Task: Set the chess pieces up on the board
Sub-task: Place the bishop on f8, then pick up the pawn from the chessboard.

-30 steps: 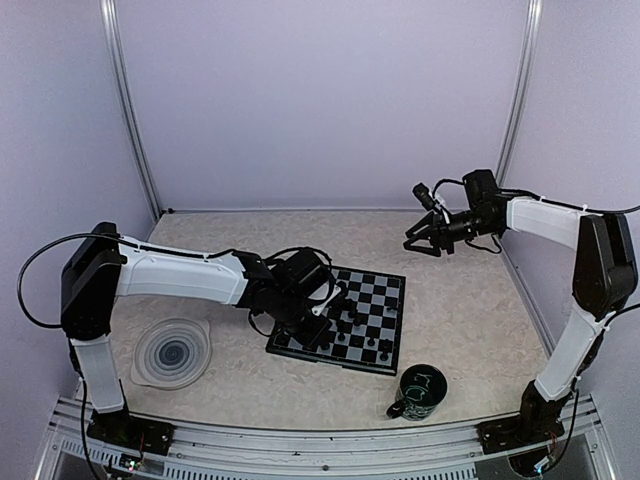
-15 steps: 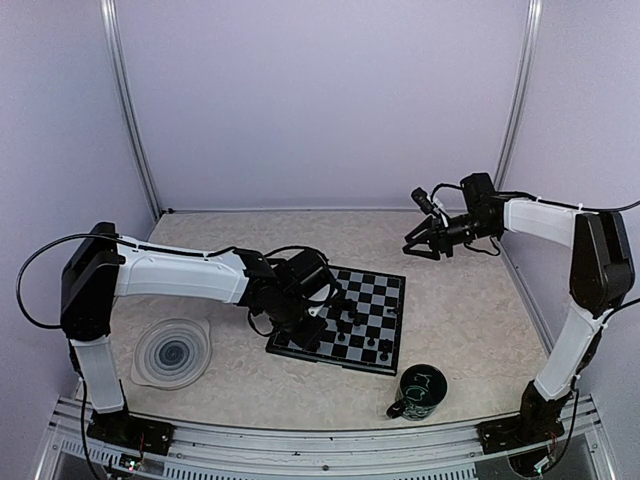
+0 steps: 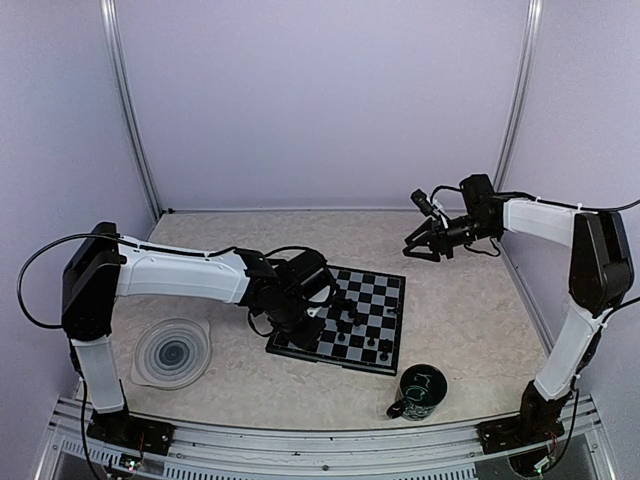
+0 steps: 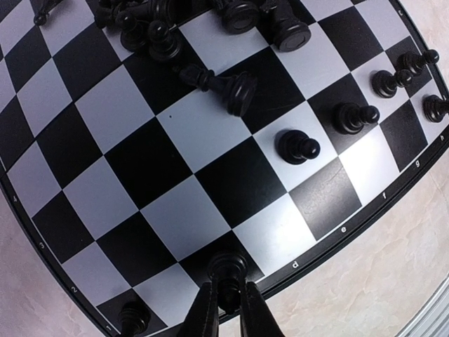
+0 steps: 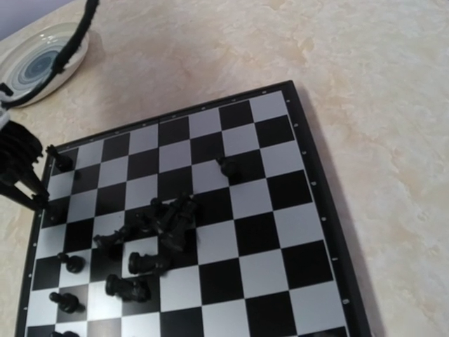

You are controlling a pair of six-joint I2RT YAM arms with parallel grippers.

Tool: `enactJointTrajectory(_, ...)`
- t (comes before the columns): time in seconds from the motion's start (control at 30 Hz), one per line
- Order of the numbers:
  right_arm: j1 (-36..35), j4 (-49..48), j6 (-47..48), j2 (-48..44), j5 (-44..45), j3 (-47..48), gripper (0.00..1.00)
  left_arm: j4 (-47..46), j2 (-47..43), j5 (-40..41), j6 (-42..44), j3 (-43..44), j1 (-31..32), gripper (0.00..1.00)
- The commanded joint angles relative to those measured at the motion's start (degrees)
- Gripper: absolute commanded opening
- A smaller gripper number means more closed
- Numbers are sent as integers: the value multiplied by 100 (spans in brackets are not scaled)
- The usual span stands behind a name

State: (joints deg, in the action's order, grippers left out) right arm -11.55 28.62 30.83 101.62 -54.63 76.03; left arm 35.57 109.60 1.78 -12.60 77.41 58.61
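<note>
Chess piece [image 4: 226,269] unmoved at board [image 4: 175,140] edge, left gripper [image 4: 226,291] seemingly still pinching it

On the flat black-and-grey chequered board [image 3: 388,290], tiny black pieces [image 5: 167,219] lie heaped at its middle, others upright along one edge.

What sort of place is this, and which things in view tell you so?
Probably a robot test cell in a lab: plain walls with metal corner rails, a left arm and right arm bolted at the table edge, and staged props, a chessboard, mug and plate.
</note>
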Motion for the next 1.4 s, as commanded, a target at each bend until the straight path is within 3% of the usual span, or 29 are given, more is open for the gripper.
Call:
enactJointTrajectory(0.0, -40, 137, 89, 119, -150, 151, 54, 120, 62, 61, -6, 108, 13, 15)
enactJointTrajectory(0.7, -45, 222, 102, 204, -206, 198, 56, 180, -26, 147, -25, 97, 12, 23)
enactJointTrajectory(0.9, -49, 342, 293, 204, -202, 227, 56, 186, -203, -113, 78, 369, 20, 37)
enactJointTrajectory(1.07, -75, 472, 884, 51, 342, 159, 51, 217, -524, -143, 336, 1023, -111, 48)
enactJointTrajectory(1.2, -141, 854, 1377, 33, 911, 192, 47, -325, -727, -363, 520, 1288, -320, 49)
enactJointTrajectory(1.37, -552, 795, 1613, 97, 1878, -185, 45, -2112, -925, -746, 643, 685, -664, 51)
